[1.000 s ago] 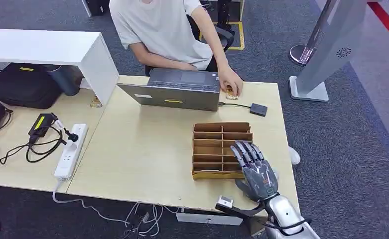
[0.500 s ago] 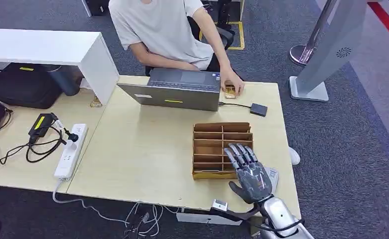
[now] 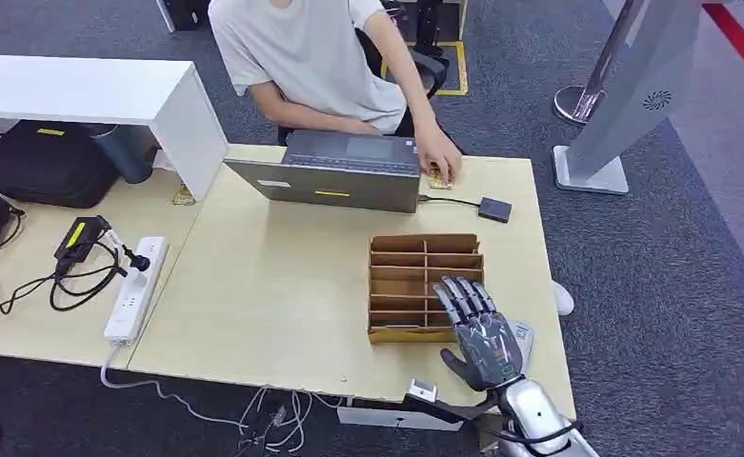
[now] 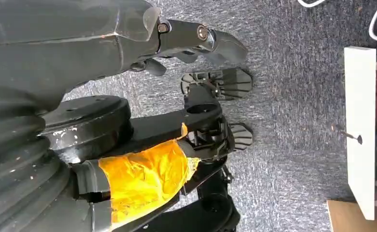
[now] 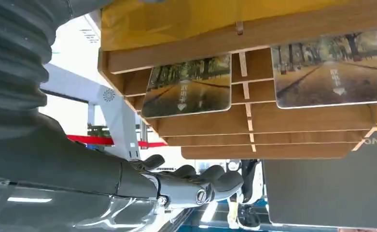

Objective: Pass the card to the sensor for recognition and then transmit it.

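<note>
A wooden card rack (image 3: 415, 271) stands on the right part of the light table (image 3: 272, 286). My right hand (image 3: 482, 333) hovers at the rack's near right corner, fingers spread, holding nothing. In the right wrist view its dark fingers (image 5: 196, 186) lie slightly curled below the rack (image 5: 273, 140). Two cards printed with a tree-lined road, one (image 5: 188, 86) and another (image 5: 331, 67), stand in the rack's slots. A small black sensor box (image 3: 493, 209) lies at the far right of the table, wired to the laptop (image 3: 334, 181). My left hand (image 4: 201, 38) hangs above the carpet, holding nothing.
A person sits behind the laptop, one hand (image 3: 441, 160) resting on the table near the sensor. A white power strip (image 3: 137, 286) and cables lie at the left, with a black bag (image 3: 44, 162) under a white shelf (image 3: 91, 90). A grey stand (image 3: 625, 105) rises at the right.
My right hand has drawn back a little from over the rack toward the table's near edge and sunk slightly. The person's hand shifted slightly.
</note>
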You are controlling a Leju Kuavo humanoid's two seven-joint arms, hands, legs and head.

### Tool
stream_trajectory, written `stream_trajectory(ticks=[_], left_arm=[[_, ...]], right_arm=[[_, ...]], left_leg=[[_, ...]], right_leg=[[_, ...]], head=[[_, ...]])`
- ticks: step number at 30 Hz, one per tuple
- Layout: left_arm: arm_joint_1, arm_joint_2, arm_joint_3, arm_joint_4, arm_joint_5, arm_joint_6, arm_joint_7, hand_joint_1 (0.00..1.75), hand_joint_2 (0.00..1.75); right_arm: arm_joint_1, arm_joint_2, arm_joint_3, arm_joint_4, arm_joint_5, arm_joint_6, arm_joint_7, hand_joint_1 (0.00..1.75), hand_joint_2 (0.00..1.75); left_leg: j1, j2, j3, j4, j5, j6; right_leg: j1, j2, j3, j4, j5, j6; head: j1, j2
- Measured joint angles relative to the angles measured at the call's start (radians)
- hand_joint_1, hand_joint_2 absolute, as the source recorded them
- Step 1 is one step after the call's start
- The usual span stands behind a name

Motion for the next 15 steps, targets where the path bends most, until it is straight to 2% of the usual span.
stream_trajectory(ticks=[4,5,6,15], left_arm=[[0.0,0.0,0.0,0.0,0.0,-0.001,0.0,0.0,1.75],[0.0,0.0,0.0,0.0,0.0,-0.001,0.0,0.0,1.75],[0.0,0.0,0.0,0.0,0.0,-0.001,0.0,0.0,1.75],[0.0,0.0,-0.006,0.0,0.0,-0.002,0.0,0.0,1.75]], right_arm=[[0.0,-0.002,0.0,0.006,0.0,0.0,0.002,0.0,1.75],[0.0,-0.002,0.0,0.006,0.0,0.0,0.003,1.68,1.75],[0.0,-0.002,0.0,0.006,0.0,0.0,0.003,1.75,1.75],[0.0,-0.002,0.0,0.013,-0.033,0.001,-0.023,1.75,1.75]], left_leg=[[0.0,0.0,0.0,0.0,0.0,0.0],[0.0,0.0,0.0,0.0,0.0,0.0],[0.0,0.0,0.0,0.0,0.0,0.0],[0.0,0.0,0.0,0.0,0.0,0.0]], right_leg=[[0.0,0.0,0.0,0.0,0.0,0.0],[0.0,0.0,0.0,0.0,0.0,0.0],[0.0,0.0,0.0,0.0,0.0,0.0],[0.0,0.0,0.0,0.0,0.0,0.0]], head=[[0.0,0.0],[0.0,0.0],[0.0,0.0],[0.0,0.0]])
